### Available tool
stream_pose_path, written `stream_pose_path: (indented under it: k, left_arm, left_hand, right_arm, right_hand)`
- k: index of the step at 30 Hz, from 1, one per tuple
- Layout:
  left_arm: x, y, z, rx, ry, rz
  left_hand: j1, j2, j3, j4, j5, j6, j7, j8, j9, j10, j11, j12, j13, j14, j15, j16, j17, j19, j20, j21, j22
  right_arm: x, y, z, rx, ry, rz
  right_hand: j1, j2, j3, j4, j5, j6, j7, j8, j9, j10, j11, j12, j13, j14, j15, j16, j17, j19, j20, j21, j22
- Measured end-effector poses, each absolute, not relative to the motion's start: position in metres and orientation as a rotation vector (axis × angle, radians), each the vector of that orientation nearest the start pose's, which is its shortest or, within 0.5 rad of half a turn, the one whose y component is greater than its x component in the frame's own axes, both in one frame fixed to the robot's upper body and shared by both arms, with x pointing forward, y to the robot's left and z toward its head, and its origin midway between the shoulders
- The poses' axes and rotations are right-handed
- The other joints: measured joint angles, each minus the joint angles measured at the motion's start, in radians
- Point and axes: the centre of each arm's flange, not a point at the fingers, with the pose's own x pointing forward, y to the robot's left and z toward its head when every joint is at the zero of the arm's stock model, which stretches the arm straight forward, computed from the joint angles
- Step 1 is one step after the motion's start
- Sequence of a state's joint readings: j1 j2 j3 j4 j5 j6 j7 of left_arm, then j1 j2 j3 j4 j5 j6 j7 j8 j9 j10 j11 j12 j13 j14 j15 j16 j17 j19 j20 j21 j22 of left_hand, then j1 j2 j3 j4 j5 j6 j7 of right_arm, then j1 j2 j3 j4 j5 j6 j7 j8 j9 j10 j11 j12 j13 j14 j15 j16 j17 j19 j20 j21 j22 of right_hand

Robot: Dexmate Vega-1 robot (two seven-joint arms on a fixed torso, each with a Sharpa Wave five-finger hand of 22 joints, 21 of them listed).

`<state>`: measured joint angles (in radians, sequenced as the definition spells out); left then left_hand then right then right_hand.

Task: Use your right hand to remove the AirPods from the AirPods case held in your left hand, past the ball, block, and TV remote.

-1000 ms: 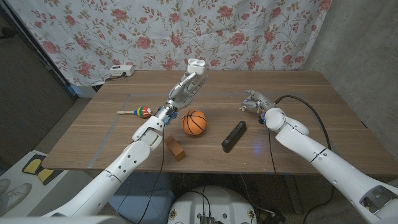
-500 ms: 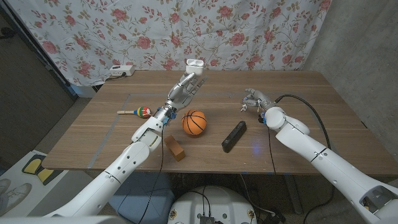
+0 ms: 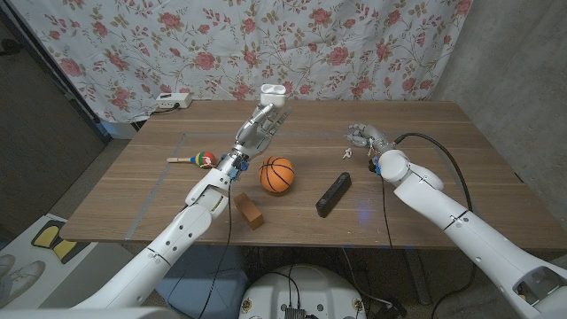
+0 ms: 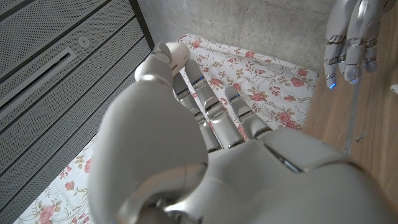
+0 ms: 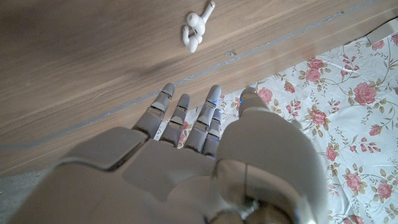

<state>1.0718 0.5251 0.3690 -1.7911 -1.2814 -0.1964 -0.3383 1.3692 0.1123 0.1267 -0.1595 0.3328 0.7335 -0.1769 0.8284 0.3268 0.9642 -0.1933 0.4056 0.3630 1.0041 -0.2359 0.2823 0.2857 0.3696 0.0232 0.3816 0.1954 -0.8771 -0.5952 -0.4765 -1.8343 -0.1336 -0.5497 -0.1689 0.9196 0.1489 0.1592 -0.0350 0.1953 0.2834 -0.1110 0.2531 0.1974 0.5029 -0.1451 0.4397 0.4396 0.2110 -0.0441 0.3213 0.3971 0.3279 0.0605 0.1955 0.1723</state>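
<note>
The wooden table [image 3: 443, 177] is warm brown with a visible grain. At the top of the frame hangs a white curtain [image 3: 221, 35] patterned with pink roses and green leaves. The basketball [image 3: 276, 175] at centre is orange with black seams. Right of it lies a black TV remote [image 3: 334, 194]; lower left of the ball, a reddish-brown block [image 3: 249, 211]. The AirPods case [image 3: 272, 92] and the AirPods [image 5: 196, 30] are white. A maraca [image 3: 197, 159] at left is multicoloured on a pale wooden handle. Both arms are white, with silver-grey hands.

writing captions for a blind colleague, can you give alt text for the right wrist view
The robot's right hand, empty with fingers apart, hovers over a wooden table where two white earbuds lie together beyond its fingertips. A rose-printed cloth shows past the table's edge.
</note>
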Motion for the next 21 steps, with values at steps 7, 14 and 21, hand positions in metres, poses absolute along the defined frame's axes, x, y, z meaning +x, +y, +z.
stream_pose_path:
  k: [7, 14, 21]
  left_arm:
    - [0.538, 0.185, -0.015, -0.648, -0.617, -0.836]
    - [0.540, 0.189, -0.016, -0.655, -0.616, -0.827]
    - [0.542, 0.193, -0.017, -0.672, -0.617, -0.817]
  left_hand:
    - [-0.001, 0.001, 0.000, 0.000, -0.001, -0.002, 0.001, -0.001, 0.000, 0.000, 0.000, 0.000, 0.000, 0.000, 0.000, -0.001, 0.002, -0.006, -0.005, 0.000, 0.000]
    - [-0.001, 0.001, 0.000, 0.000, -0.001, -0.001, -0.002, -0.002, 0.000, 0.000, 0.000, 0.000, 0.000, 0.000, 0.000, 0.004, 0.005, -0.006, -0.005, 0.000, 0.000]
    - [-0.001, 0.001, 0.000, 0.000, -0.001, 0.002, -0.006, 0.000, 0.000, 0.000, 0.000, 0.000, 0.000, 0.000, 0.000, 0.004, 0.005, -0.005, -0.005, 0.000, 0.000]
  right_arm:
    - [0.605, -0.225, -0.005, -0.788, -0.362, -0.100]
    - [0.595, -0.224, 0.002, -0.743, -0.393, -0.101]
    - [0.588, -0.225, 0.010, -0.697, -0.421, -0.110]
  right_hand:
    - [-0.010, 0.000, -0.005, 0.004, -0.007, 0.056, -0.009, 0.017, 0.000, 0.007, 0.000, -0.015, -0.017, 0.000, 0.000, -0.008, -0.017, 0.000, 0.000, 0.000, 0.000]
    - [-0.020, 0.001, -0.004, 0.004, -0.007, 0.078, -0.010, 0.021, 0.000, 0.016, 0.009, -0.023, -0.025, 0.000, 0.000, -0.016, -0.026, 0.000, 0.000, 0.000, 0.000]
    - [-0.024, 0.006, 0.000, 0.008, -0.007, 0.111, -0.010, 0.028, -0.002, 0.038, 0.008, -0.030, -0.036, 0.013, 0.005, -0.016, -0.035, 0.013, -0.020, 0.004, 0.000]
